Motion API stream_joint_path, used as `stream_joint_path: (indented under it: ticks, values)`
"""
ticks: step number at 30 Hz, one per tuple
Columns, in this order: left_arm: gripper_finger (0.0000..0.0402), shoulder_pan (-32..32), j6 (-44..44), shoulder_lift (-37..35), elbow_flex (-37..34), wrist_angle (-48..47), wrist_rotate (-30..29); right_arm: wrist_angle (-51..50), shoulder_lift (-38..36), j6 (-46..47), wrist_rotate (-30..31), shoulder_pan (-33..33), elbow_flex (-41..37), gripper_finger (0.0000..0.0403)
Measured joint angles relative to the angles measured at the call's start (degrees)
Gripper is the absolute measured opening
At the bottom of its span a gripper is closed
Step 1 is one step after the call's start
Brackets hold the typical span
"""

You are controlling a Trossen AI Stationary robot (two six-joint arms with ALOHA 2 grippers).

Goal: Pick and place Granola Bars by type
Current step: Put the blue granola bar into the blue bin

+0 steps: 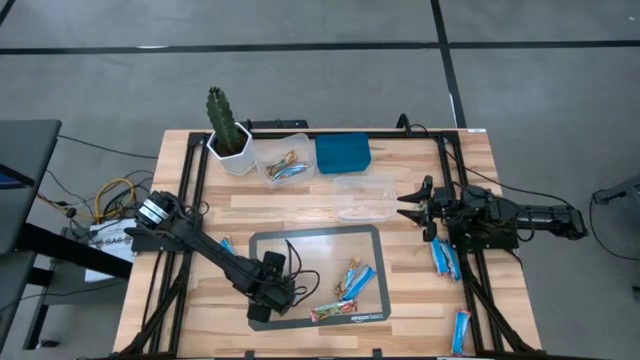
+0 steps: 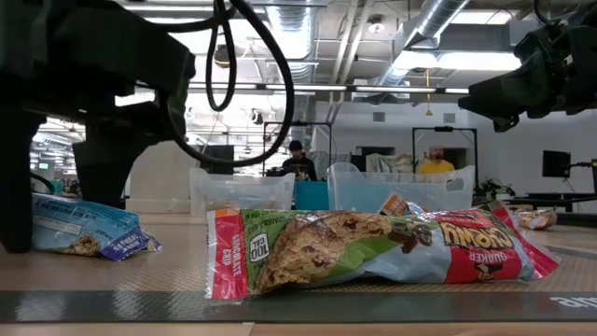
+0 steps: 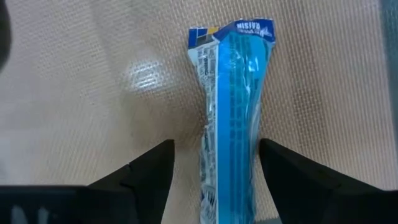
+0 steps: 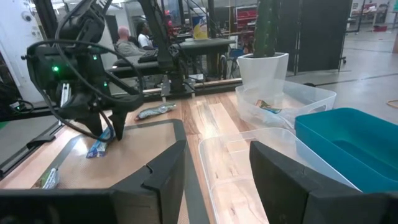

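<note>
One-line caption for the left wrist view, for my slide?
Left gripper open, fingers straddling a blue granola bar lying on the mat.

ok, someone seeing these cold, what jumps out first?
Probably the left gripper, down on the grey mat with its open fingers straddling a blue granola bar. Next, the red and green granola bar lying on the mat's near edge, filling the low view. Then the cactus at the table's back edge, beside a clear tub with a few bars inside.
</note>
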Motion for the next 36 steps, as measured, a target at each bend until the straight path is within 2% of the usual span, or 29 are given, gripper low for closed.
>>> stream_joint_path:
  ticks: [5,16,22,28,36]
  values:
    - [0.0199,0.0,-0.1,0.01,0.01,0.15,-0.08,-0.01,0.0,0.01,0.0,-0.01,0.0,0.017]
    - [0.0091,-0.04,-0.43,0.01,0.01,0.19,0.02,-0.01,0.0,0.0,0.0,0.0,0.02,0.017]
    - [0.005,-0.04,-0.41,0.01,0.01,0.38,0.12,-0.01,0.0,0.0,0.0,0.0,0.01,0.017]
    - [0.003,-0.04,-0.36,0.01,0.01,1.03,0.16,-0.01,0.0,-0.01,0.0,0.0,0.01,0.017]
    - [0.0033,-0.02,-0.38,-0.09,0.32,1.84,-0.08,-0.01,0.0,0.0,0.0,0.0,0.0,0.017]
